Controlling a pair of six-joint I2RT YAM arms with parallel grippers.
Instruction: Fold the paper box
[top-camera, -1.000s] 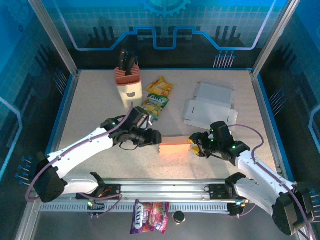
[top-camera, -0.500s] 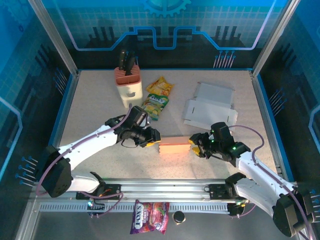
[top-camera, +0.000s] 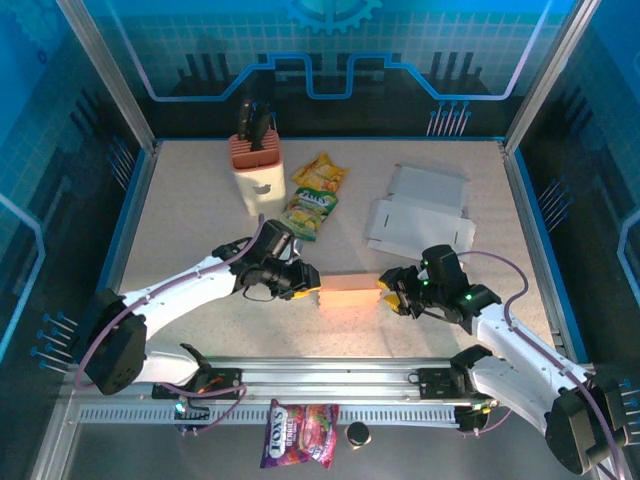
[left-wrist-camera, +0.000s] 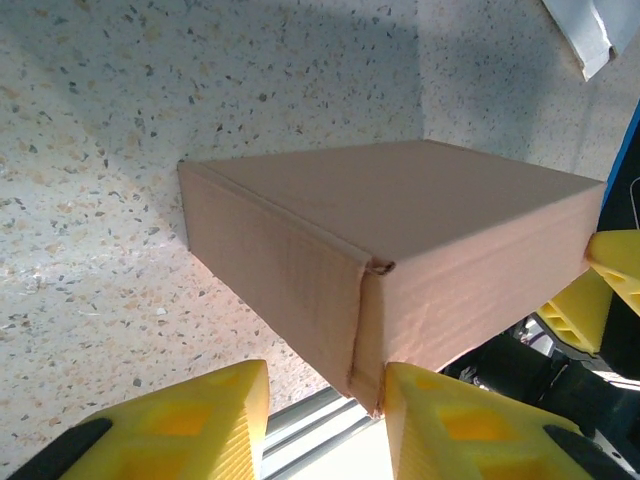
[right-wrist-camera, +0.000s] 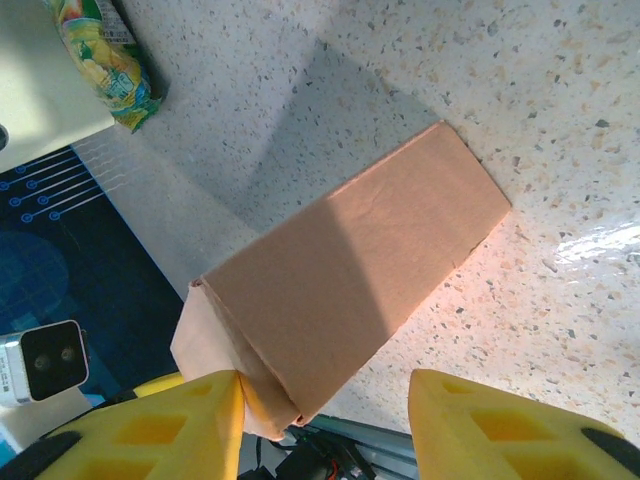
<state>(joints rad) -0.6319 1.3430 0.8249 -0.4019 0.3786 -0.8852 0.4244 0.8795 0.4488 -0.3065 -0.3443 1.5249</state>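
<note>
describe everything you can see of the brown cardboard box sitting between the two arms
The cardboard box is plain brown card, a long, closed rectangular block lying flat on the speckled table near its front edge, long axis left to right. At one end a seam corner looks slightly frayed. Its left end sits between the open fingers of the left pincer, its right end between those of the right pincer; neither visibly clamps it.

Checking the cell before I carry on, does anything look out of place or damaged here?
Yes. A Fox's candy bag lies off the table, below the front rail, beside a small dark round object. On the brown box, the left wrist view shows one corner seam slightly split.
</note>
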